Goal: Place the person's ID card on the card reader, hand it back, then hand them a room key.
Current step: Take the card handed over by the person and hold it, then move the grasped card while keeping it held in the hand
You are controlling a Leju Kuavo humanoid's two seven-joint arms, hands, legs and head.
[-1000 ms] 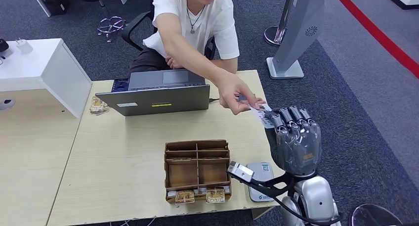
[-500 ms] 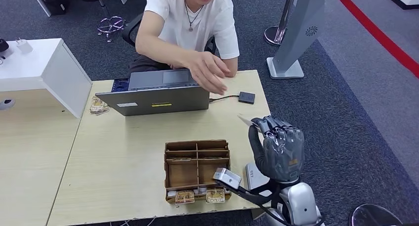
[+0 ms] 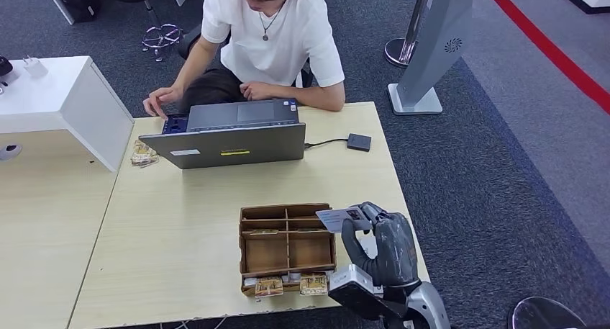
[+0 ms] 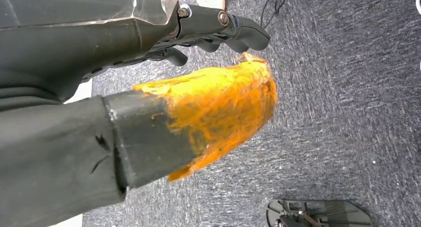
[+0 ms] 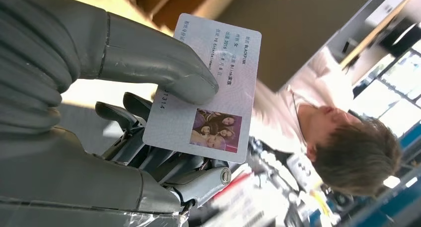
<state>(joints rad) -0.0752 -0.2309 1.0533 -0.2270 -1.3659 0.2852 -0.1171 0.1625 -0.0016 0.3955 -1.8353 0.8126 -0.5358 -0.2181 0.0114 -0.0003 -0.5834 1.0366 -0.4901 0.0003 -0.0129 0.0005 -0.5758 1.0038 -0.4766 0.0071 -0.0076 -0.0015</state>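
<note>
Fingers (image 5: 149, 63) of the right hand (image 3: 385, 246) pinch the pale, flat plastic ID card (image 5: 206, 88), thumb pressed on its printed face and the darker fingers behind it. A second ago the person (image 3: 270, 37) was holding this card out across the pale wooden tabletop (image 3: 180, 221); now their hand is back at the grey laptop (image 3: 230, 138) and the robot alone carries the card, so the handover is done and the reader step comes next, as I judge it.

Largest first, all placed against the brown cardboard divider tray (image 3: 288, 246): the tabletop, smooth and light-grained, bears the tray near its front edge. The laptop, matt grey with its lid turned toward the robot, stands well beyond the tray, on the person's side. The right hand, dark and glossy with ribbed grey covering, has come down just to the right of the tray, the card held steeply tilted above the tray's right rear corner. The card reader is likely hidden under that hand. A small black square box (image 3: 359, 142) on a cable lies far beyond the tray's right side.

The left hand (image 4: 218, 33) hangs over grey carpet, fingers open, holding nothing.
</note>
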